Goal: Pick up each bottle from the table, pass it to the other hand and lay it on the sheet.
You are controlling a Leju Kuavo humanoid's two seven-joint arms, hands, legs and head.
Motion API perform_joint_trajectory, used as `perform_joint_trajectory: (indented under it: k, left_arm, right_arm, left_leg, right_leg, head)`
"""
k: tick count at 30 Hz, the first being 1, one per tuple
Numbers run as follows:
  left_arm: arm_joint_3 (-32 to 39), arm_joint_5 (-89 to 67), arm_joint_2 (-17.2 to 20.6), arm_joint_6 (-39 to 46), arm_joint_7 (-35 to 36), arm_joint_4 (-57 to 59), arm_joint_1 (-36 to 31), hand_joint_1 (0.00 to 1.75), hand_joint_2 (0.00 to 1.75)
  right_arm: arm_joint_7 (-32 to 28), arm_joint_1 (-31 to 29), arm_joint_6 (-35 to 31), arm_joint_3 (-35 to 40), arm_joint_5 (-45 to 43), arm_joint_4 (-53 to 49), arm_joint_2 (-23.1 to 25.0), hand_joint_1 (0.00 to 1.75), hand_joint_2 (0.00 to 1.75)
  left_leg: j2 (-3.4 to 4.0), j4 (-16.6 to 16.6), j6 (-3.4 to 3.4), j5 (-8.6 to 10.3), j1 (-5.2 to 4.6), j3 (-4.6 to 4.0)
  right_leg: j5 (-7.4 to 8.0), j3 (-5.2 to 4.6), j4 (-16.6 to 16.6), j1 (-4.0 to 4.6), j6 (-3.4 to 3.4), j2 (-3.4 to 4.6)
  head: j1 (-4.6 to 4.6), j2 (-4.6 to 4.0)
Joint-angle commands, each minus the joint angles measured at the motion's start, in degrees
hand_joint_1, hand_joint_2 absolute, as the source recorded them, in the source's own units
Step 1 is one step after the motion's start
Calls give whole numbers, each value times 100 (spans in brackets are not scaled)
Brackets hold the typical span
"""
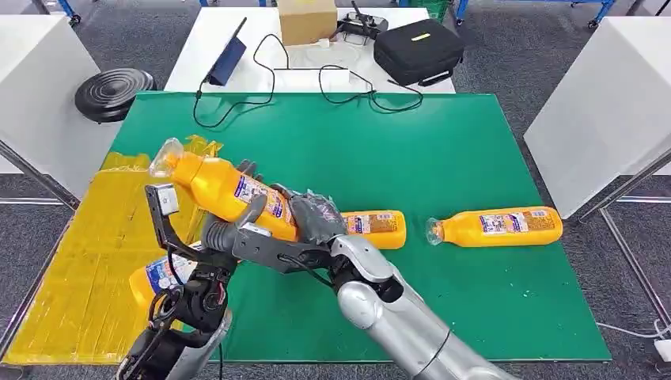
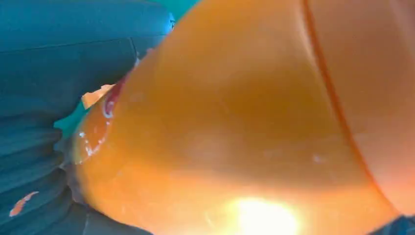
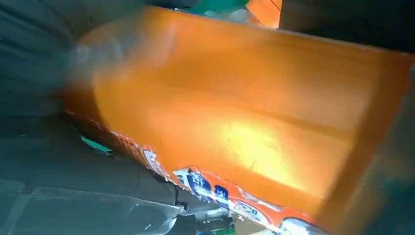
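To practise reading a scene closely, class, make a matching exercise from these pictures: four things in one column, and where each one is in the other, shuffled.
Things:
1. tilted bottle
2. black case
3. yellow sheet
4. black cable

Places:
a. trails from the white table onto the green table
b. covers the green table's left end
c. held off the table by the left robot hand and right robot hand
d. on the white table, at the back

Pairs: 1-c, 2-d, 3-b, 4-a
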Motion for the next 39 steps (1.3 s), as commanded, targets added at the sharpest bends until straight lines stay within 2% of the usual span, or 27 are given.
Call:
perform_joint_trajectory:
  k: [1,8,9,10,13,14,17,19,20,23,24,26,27,29,30,32,37,39]
  left_arm:
    - [-347,158,-146,208,-216,343,-581,175,175]
    - [-194,182,-41,402,-383,73,-416,175,175]
    - [-146,182,-26,421,-401,47,-386,175,175]
    - [-85,175,-21,441,-419,12,-351,175,175]
    - [10,125,26,475,-470,-50,-301,175,175]
    - [89,6,40,489,-525,-112,-253,175,175]
    - [351,-884,215,651,-718,-298,-127,175,175]
    - [649,-2108,393,749,-665,-370,-7,175,175]
    - [803,-2579,449,716,-630,-361,61,175,175]
    - [1281,-5323,733,916,-580,-225,311,175,175]
    - [1409,-5828,771,971,-552,-211,397,175,175]
    - [1650,-6340,809,984,-607,-143,509,175,175]
    - [1699,-6663,829,1043,-580,-106,544,175,175]
    - [1735,-6845,830,1068,-576,-81,584,175,175]
    - [1741,-6930,827,1076,-570,-73,592,175,175]
    - [1725,-7150,828,1107,-545,-24,597,175,175]
    - [1408,-9559,978,1390,-97,396,489,175,175]
    - [1389,-9587,954,1400,-87,444,479,175,175]
  right_arm:
    - [13,129,-7,654,-98,438,-243,175,175]
    - [-7,279,-28,383,-106,363,-368,175,175]
    - [-27,296,-60,323,-117,367,-396,122,175]
    - [-63,328,-105,250,-93,355,-417,0,175]
    - [-158,402,-144,108,-136,279,-484,0,175]
    - [-177,459,-139,13,-91,193,-522,0,0]
    - [-128,605,-174,-315,249,-114,-753,0,0]
    - [-32,822,-86,-840,567,-551,-973,0,0]
    - [-63,926,-12,-1098,689,-712,-1050,0,0]
    - [-380,1660,116,-2242,1102,-1721,-1290,0,0]
    - [-507,1886,125,-2477,1145,-2060,-1378,0,0]
    - [-621,2233,252,-2875,1194,-2585,-1425,0,0]
    - [-684,2328,260,-2967,1220,-2731,-1434,0,0]
    - [-720,2403,278,-3027,1215,-2837,-1443,0,0]
    - [-730,2423,283,-3054,1214,-2856,-1436,0,0]
    - [-746,2434,295,-3068,1227,-2848,-1423,0,0]
    - [-870,2511,411,-3119,1164,-2844,-1502,0,0]
    - [-871,2501,414,-3116,1165,-2823,-1487,0,0]
  left_leg:
    - [-28,-7,8,2,1,21]
    - [-19,-6,6,1,3,16]
    - [-17,-5,5,2,3,11]
    - [-23,-8,8,2,2,20]
    - [-22,-7,8,1,2,19]
    - [-27,-11,12,1,1,30]
    - [-12,-4,5,2,1,8]
    - [-17,-9,12,-2,1,31]
    - [-14,-4,6,2,0,7]
    - [-11,-8,6,0,-3,12]
    - [-14,-14,13,-5,-6,38]
    - [-20,-11,12,-6,-4,30]
    - [-14,-5,6,0,-5,4]
    - [-15,-6,11,-10,-6,27]
    - [-7,-3,5,-2,-3,1]
    - [-9,-4,6,-3,-4,5]
    - [-12,-8,9,-1,-6,14]
    - [-10,-6,6,0,-5,5]
  right_leg:
    - [-8,34,-10,6,-13,-40]
    - [-5,23,-11,7,-10,-29]
    - [-3,18,-10,6,-9,-26]
    - [-6,29,-12,7,-13,-35]
    - [-6,29,-12,7,-12,-34]
    - [-9,44,-16,8,-17,-44]
    - [-2,15,-8,4,-8,-21]
    - [-8,42,-13,8,-19,-35]
    - [-3,16,-6,4,-10,-24]
    - [-5,20,-7,0,-10,-21]
    - [-13,48,-13,2,-21,-33]
    - [-13,43,-12,2,-16,-35]
    - [-6,14,-4,-2,-6,-22]
    - [-16,38,-6,0,-16,-31]
    - [-4,9,-3,-1,-7,-15]
    - [-6,12,-3,0,-10,-19]
    - [-6,23,-7,-1,-13,-25]
    - [-3,13,-5,-2,-8,-19]
  head:
    - [2,0]
    - [2,0]
    - [0,0]
    - [2,0]
    - [2,0]
    - [0,0]
    - [2,0]
    - [2,0]
    - [2,0]
    - [2,0]
    - [0,0]
    - [2,0]
    - [2,0]
    - [2,0]
    - [0,0]
    - [0,0]
    - [2,0]
    - [2,0]
